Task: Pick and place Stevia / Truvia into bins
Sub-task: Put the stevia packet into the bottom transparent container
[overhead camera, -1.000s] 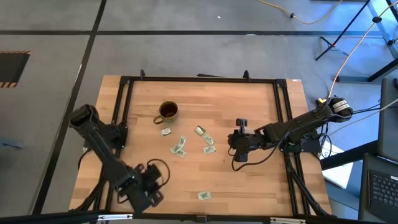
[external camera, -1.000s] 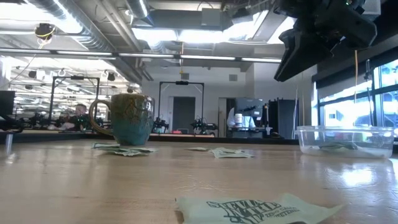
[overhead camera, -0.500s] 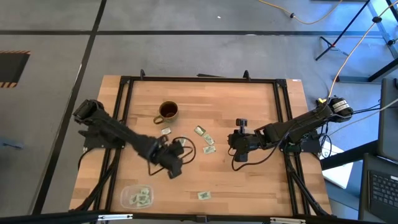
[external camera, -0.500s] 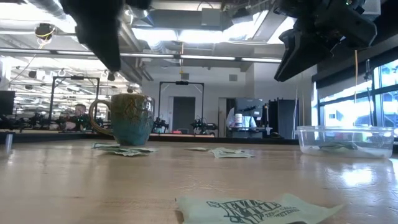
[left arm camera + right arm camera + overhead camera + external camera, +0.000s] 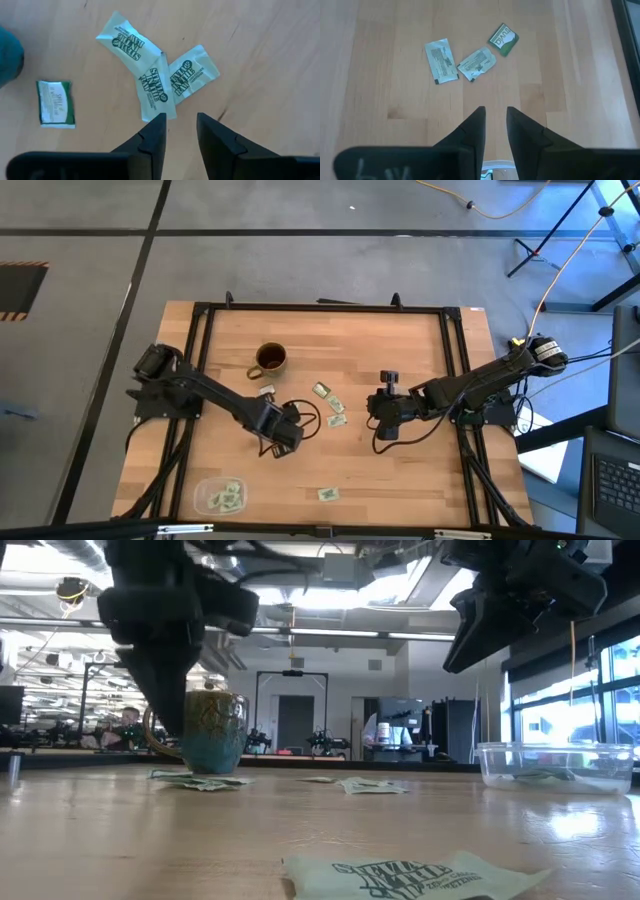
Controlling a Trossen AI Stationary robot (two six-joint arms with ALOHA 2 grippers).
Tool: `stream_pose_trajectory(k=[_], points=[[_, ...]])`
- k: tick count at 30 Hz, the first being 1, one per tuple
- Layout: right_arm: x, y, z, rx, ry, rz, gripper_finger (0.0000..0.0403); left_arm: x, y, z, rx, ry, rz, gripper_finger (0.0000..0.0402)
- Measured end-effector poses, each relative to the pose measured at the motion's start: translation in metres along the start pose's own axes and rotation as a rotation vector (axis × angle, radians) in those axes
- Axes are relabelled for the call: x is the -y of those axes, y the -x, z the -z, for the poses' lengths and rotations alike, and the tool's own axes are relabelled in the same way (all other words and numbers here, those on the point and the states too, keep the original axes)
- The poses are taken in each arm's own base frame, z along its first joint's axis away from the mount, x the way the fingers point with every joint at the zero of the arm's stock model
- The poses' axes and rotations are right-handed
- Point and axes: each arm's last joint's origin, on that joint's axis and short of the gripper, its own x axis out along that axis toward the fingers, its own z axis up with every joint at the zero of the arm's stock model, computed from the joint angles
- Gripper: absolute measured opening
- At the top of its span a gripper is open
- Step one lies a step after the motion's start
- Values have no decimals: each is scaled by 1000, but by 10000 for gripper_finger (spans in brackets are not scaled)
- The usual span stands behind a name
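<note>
Pale butcher-block wooden table (image 5: 400, 470), brown-and-teal glazed mug (image 5: 270, 359) as landmark. Left gripper (image 5: 179, 131) hovers just past the mug toward the table's middle, fingers a narrow gap apart, nothing held, over three overlapping white-and-green Stevia sachets (image 5: 158, 80); a green-faced sachet (image 5: 56, 103) lies beside them, nearer the mug. Right gripper (image 5: 494, 126) hangs well apart from the mug, narrowly parted, empty. Shallow clear plastic bin (image 5: 220, 496) sits at the near table edge, well apart from the mug, sachets inside.
</note>
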Motion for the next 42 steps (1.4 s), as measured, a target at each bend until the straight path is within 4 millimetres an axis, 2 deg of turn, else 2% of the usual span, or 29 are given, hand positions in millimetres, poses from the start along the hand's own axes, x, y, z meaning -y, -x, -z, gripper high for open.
stream_pose_trajectory(k=[7, 12, 19, 36, 42], points=[[0, 0, 0, 0, -1, 0, 82, 6, -24, 2, -47, -44, -65, 102], [0, 0, 0, 0, -1, 0, 82, 7, -33, 3, -56, -55, -102, 104], [0, 0, 0, 0, -1, -1, 82, 5, -33, 1, -30, -60, -131, 103], [0, 0, 0, 0, -1, -1, 82, 6, -35, -3, -56, -38, -52, 113], [0, 0, 0, 0, -1, -1, 82, 4, -35, -5, -28, -36, -84, 114]])
